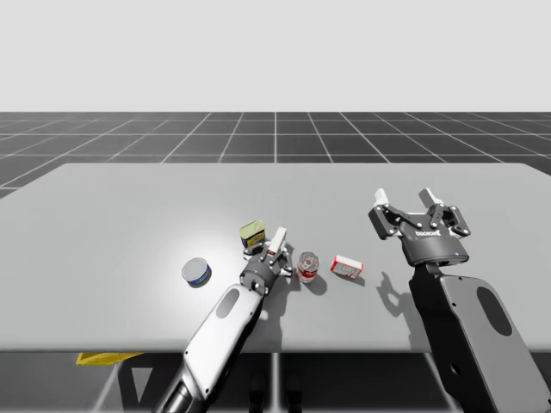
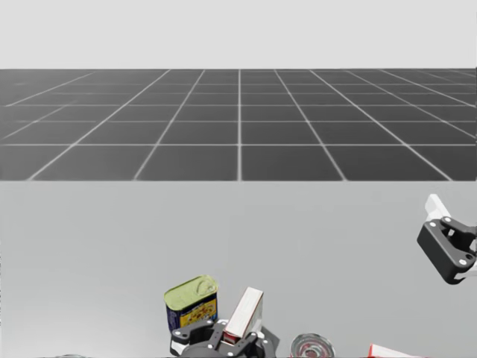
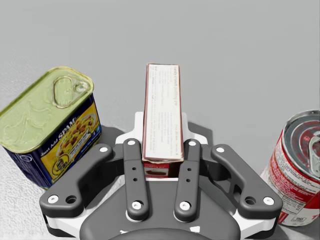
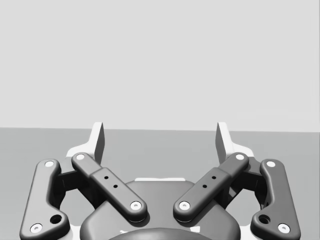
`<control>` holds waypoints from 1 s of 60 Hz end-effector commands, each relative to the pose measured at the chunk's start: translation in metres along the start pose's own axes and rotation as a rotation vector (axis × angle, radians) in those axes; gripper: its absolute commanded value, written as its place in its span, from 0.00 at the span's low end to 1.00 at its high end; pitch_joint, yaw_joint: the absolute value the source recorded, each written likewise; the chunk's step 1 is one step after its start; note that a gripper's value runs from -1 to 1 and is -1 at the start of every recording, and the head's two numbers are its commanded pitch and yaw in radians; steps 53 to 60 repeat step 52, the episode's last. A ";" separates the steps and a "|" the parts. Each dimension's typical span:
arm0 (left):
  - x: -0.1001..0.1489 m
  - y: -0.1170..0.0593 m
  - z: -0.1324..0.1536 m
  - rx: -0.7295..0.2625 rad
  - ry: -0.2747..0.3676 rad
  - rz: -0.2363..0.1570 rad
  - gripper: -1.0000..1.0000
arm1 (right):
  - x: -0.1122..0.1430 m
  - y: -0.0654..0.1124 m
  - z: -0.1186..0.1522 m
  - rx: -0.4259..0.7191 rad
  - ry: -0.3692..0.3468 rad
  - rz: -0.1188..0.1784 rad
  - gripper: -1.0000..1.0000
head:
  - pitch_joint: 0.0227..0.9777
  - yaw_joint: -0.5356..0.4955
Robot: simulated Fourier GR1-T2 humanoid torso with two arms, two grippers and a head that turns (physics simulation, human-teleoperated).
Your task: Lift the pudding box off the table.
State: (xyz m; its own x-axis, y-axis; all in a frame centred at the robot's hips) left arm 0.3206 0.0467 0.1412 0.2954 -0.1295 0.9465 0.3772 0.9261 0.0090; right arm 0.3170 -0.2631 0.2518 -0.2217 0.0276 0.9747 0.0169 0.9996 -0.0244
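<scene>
My left gripper [image 3: 161, 150] clamps the pudding box [image 3: 162, 110]. From above, a blue tin [image 1: 252, 232] sits just beside it at 10 o'clock, a red can [image 1: 307, 267] at 4; the table [image 1: 129, 215] lies open toward 12. My right gripper [image 4: 160, 142] gapes.

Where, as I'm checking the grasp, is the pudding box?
In the high view the pudding box is near the table's middle, clamped in my left gripper, blue tin to its left, red can to its right.
</scene>
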 end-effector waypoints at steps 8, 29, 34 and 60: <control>0.009 -0.008 0.009 -0.072 -0.030 -0.031 1.00 | -0.001 -0.001 0.000 0.000 0.001 -0.003 0.00 | 0.42 0.53; 0.080 -0.007 0.041 -0.074 -0.172 -0.071 1.00 | -0.001 -0.004 -0.001 -0.018 0.006 -0.025 0.00 | 0.42 0.54; 0.095 -0.005 0.048 -0.074 -0.204 -0.076 1.00 | -0.002 -0.004 -0.002 -0.017 0.004 -0.017 0.00 | 0.42 0.54; 0.167 0.001 0.084 -0.056 -0.372 -0.098 1.00 | -0.003 -0.004 -0.002 -0.001 -0.008 0.008 0.00 | 0.42 0.54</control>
